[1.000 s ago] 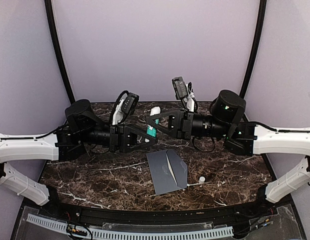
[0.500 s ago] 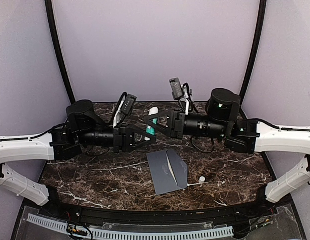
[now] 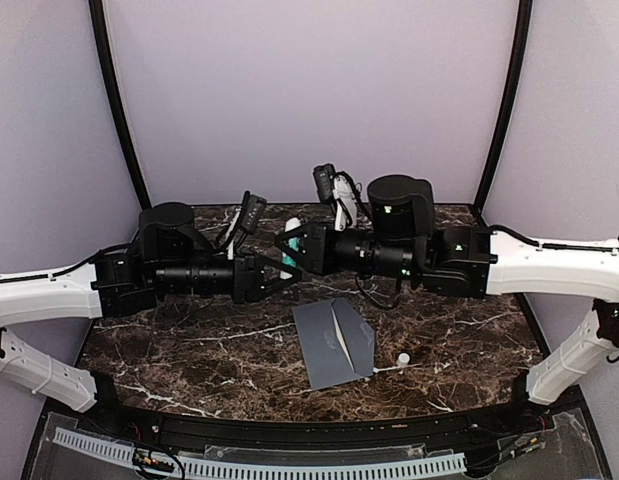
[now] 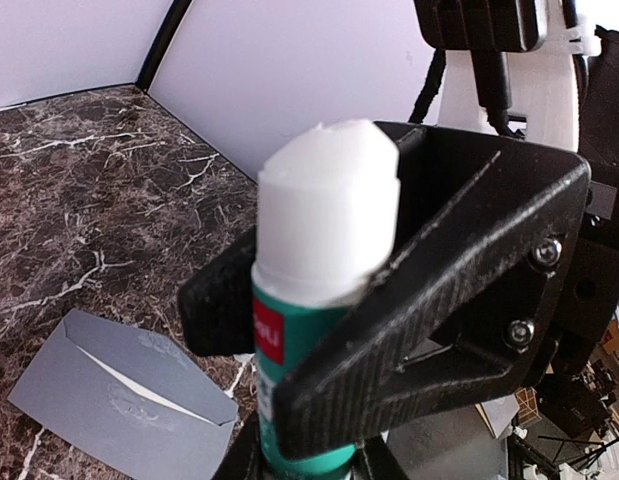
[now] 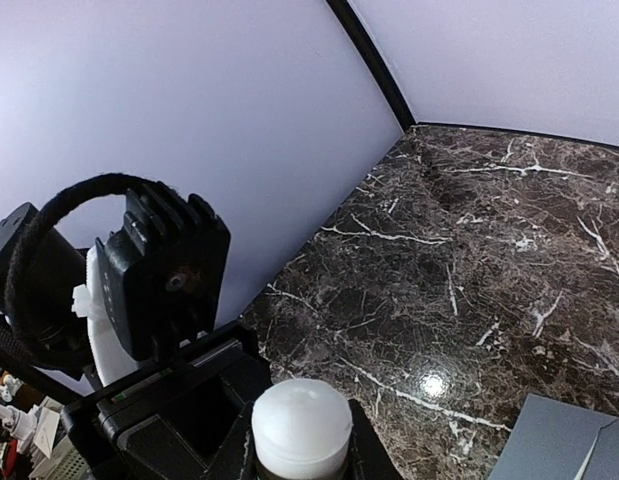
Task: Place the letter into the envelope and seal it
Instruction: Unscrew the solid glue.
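Glue stick (image 4: 327, 215): lower barrel hidden behind right pincer (image 4: 251, 368); base cropped.
Letter (image 4: 157, 393): only a pale sliver shows, below-left of the pincer.
Envelope (image 5: 564, 442): one corner in the right-wrist view, rest cropped.

Dark marble table (image 3: 189, 350), grey envelope (image 3: 334, 342) lying flat, small white piece (image 3: 403, 358) just beside it

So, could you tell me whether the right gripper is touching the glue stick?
Touching: the left wrist view shows the right gripper clamped on the glue stick, its black fingers pressed against both sides.
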`<state>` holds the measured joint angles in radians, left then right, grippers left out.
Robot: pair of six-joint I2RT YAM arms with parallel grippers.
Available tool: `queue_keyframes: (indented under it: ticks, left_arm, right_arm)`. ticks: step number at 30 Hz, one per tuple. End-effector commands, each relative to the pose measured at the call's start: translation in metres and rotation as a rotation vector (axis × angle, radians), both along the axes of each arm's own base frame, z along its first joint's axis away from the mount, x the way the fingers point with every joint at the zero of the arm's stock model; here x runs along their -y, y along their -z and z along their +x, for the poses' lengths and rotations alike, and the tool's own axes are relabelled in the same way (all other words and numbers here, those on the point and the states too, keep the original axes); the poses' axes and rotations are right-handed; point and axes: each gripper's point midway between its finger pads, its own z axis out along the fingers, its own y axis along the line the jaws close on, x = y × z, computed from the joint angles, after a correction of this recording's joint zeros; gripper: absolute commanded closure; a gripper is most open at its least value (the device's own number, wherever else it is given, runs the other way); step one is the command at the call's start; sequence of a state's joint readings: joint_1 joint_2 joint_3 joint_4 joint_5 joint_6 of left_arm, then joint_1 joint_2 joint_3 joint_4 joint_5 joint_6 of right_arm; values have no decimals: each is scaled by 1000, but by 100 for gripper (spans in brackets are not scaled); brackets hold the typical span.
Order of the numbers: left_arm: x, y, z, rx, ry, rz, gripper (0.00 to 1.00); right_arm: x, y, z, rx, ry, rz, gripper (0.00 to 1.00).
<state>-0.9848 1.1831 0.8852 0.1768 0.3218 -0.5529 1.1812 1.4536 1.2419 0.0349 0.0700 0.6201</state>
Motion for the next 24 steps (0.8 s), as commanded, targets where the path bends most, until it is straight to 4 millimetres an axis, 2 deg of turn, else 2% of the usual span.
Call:
queue_keyframes:
  ticks: [1,3,5,7,9,11,14,17,21,24]
  left_arm:
    - [0,-7,6,1,-35,1,97]
    - [0,-12,2,-2,-17,-30,84]
    - [-1,-20,-3,4,-2,-74,61]
    - [-3,-27,-5,10,2,-109,48]
    - [-3,-31,-9,7,21,-131,40]
    - [0,-33,-14,0,62,-149,37]
    - [5,-36,-19,-13,104,-168,36]
    - [9,-32,-19,-32,114,-160,41]
    - [11,-32,-17,-39,110,-165,55]
    - [11,-30,-17,-46,110,-164,69]
  right_arm:
    - [-7,-2,-4,0,34,-8,95]
    - [-4,-4,-5,0,34,2,95]
    - [0,-11,-6,5,27,31,94]
    - [4,-16,-7,-3,8,71,93]
    - [8,-21,-9,-15,-23,124,93]
    - [10,-25,-13,-30,-61,167,93]
    - [12,-30,-17,-35,-99,204,92]
    - [11,-33,-21,-34,-136,220,92]
    - [11,-35,-24,-33,-156,229,92]
    - [12,-35,-25,-34,-158,233,92]
